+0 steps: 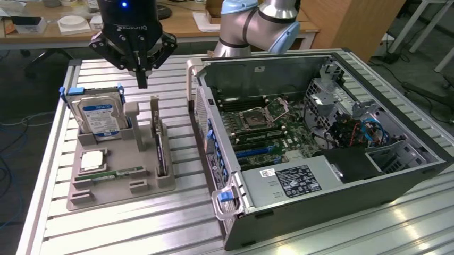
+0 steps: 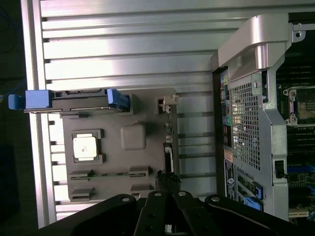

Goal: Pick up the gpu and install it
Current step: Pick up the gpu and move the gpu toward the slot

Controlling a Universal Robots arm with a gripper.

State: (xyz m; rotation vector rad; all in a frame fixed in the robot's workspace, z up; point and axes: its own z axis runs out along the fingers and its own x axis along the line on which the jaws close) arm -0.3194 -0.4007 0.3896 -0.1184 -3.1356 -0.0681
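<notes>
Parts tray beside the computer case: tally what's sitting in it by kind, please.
hard drive: 1
processor chip: 1
memory stick: 1
gpu: 1
Total: 4

Soft, even room light fills the exterior view, and the ribbed aluminium tabletop (image 1: 397, 228) shows a pale sheen at the exterior view's right. The open computer case (image 1: 319, 207) is shadowed inside near its drive bay. In the wrist view the slats glare white, while the tool (image 2: 166, 196) is a dark mass.
</notes>
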